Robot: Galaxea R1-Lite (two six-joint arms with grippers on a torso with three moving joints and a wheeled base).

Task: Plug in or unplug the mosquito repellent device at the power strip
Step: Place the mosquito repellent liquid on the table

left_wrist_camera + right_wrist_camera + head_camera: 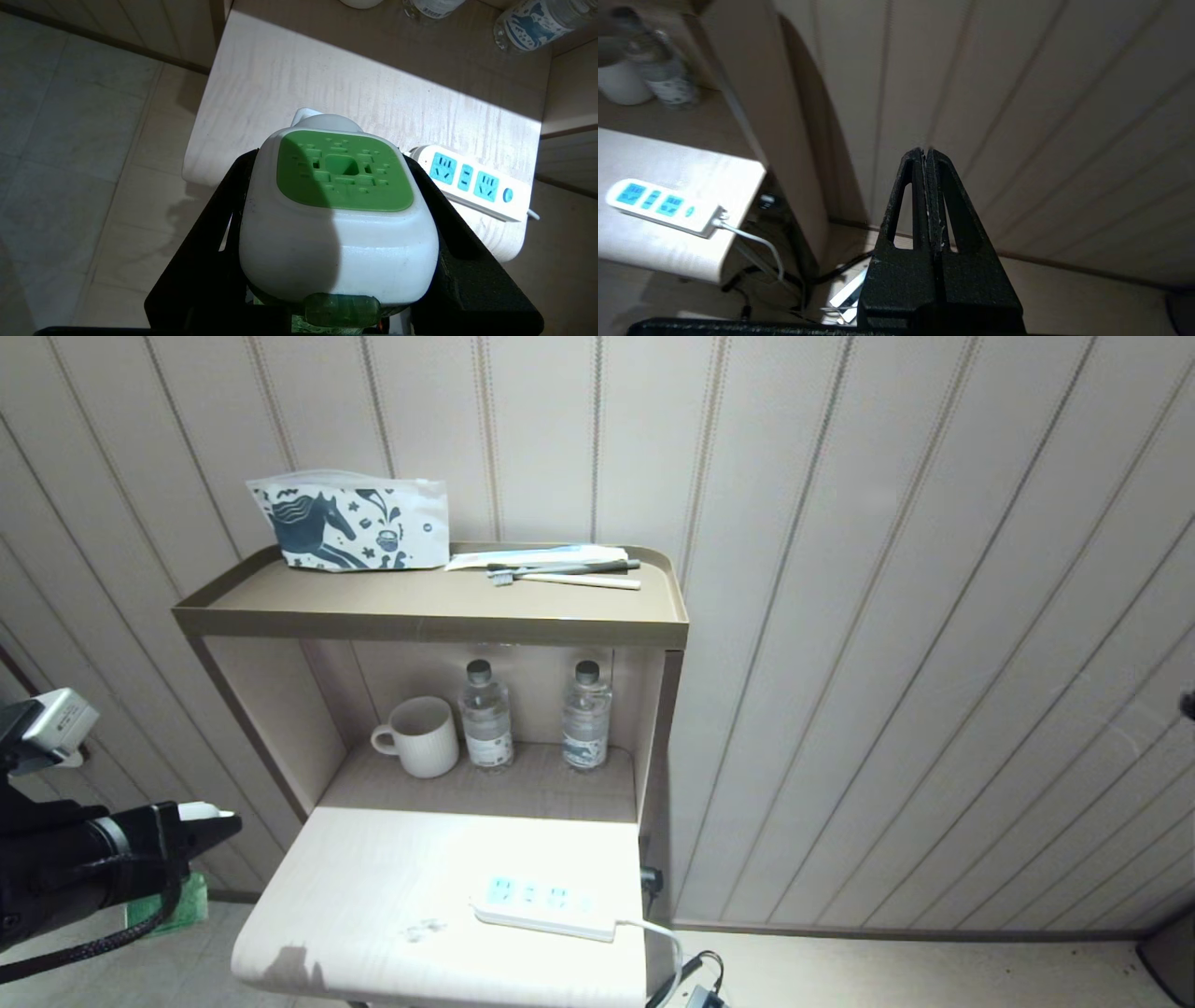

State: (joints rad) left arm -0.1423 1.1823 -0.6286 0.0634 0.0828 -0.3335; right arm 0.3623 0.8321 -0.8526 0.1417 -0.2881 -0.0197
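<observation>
Standing against a panelled wall (887, 616), the tall shelf unit (429, 616) carries a raised-rim top tray with a printed pouch (350, 527) and toothbrushes (560, 574), and beneath it an open recess holding a white mug (420, 735) and two water bottles (487, 714) at the back. Jutting forward from that recess is the pale lower table (373, 887), whose rounded front corners and left edge stand clear above the tiled floor; most of its surface is bare. The power strip (546, 903) lies flat near the table's front right corner, its long axis running roughly along the front edge, socket faces up, with its white cord (663, 938) leaving the right end and falling over the side. Off the table's left edge, over the floor, the left gripper (201, 826) is clamped around the mosquito repellent device (338, 210), well apart from the strip. In the left wrist view the device's white-and-green head faces the camera with its green vented face on top, its far end pointing over the table's near corner, and its green bottle (341, 308) tucked down between the black fingers (467, 261). The right gripper (927, 156) hangs to the right of the shelf, facing the wall, its jaws pressed together on nothing.
</observation>
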